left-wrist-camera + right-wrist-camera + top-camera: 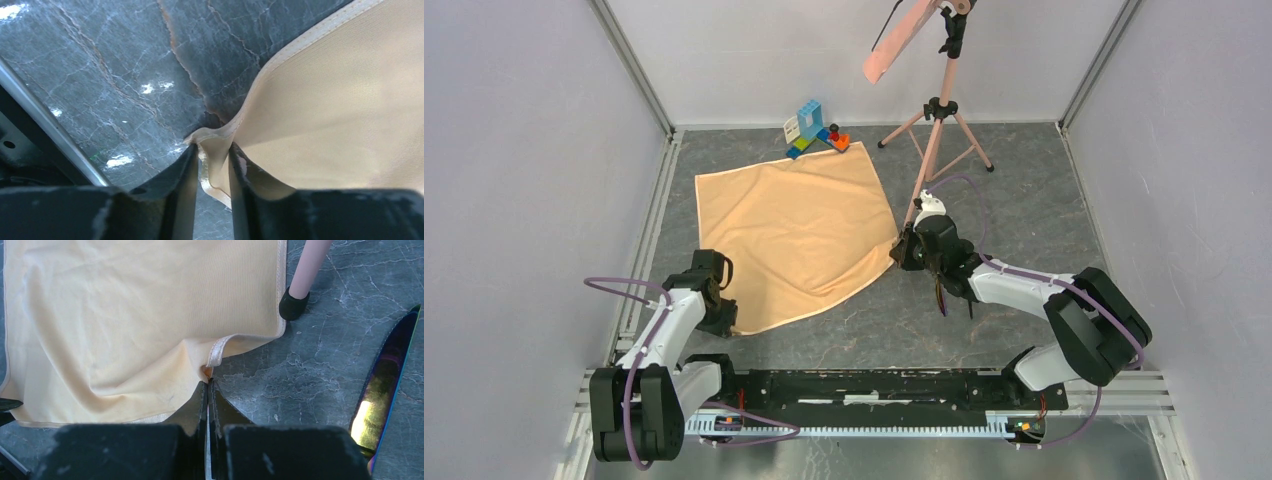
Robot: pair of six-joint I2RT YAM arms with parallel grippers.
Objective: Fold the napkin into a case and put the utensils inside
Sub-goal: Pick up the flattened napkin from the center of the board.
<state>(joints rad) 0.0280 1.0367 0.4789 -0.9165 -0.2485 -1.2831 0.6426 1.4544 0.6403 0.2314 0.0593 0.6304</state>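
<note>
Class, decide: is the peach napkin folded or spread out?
Spread: the napkin lies as one flat sheet, nothing doubled over; only its edges pucker at the left tool and right tool.

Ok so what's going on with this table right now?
Two robot arms are working on the napkin, which lies spread flat and unfolded on the table. The right gripper is shut, pinching the hem at the napkin's right edge. The left gripper has its jaws either side of the hem at the near-left edge, with cloth bunched between them; whether it's clamped isn't clear. An iridescent knife lies bare on the table beside the right gripper.
</note>
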